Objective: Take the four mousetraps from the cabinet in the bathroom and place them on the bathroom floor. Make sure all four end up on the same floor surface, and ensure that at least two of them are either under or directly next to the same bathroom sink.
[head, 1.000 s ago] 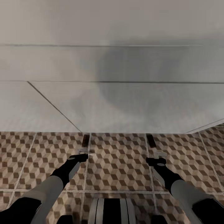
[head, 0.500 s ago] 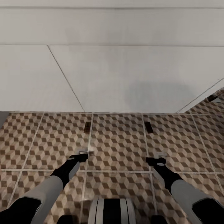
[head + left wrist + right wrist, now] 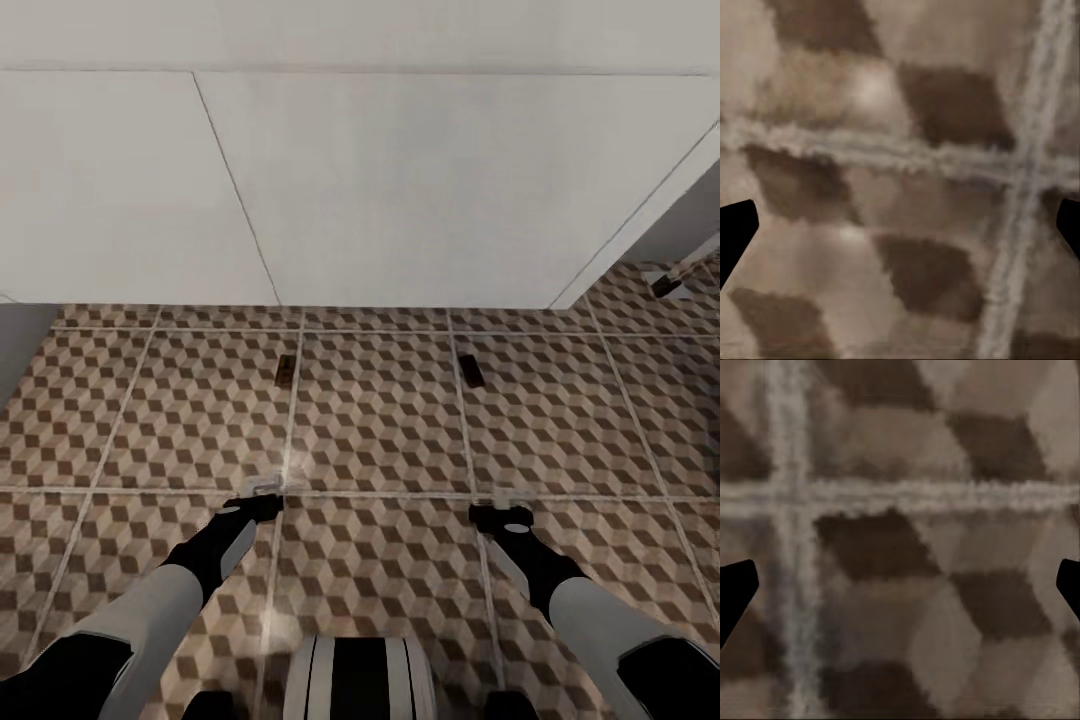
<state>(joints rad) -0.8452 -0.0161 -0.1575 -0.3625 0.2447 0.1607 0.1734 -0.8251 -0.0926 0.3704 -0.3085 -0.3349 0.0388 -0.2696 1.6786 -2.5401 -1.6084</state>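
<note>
Two mousetraps lay on the bathroom floor (image 3: pixel 380 440), well ahead | left mousetrap (image 3: pixel 285 371) fronted left gripper (image 3: pixel 265 489), right mousetrap (image 3: pixel 470 370) fronted right gripper (image 3: pixel 512 497) | long axes pointed away | both claws spread, empty (white unit beyond).

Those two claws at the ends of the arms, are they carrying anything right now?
No. The left gripper and the right gripper are both open and empty over the bathroom floor. Two mousetraps lie on the tiles ahead, apart from them.

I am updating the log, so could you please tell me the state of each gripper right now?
Left gripper: open, holding nothing.
Right gripper: open, holding nothing.
</note>
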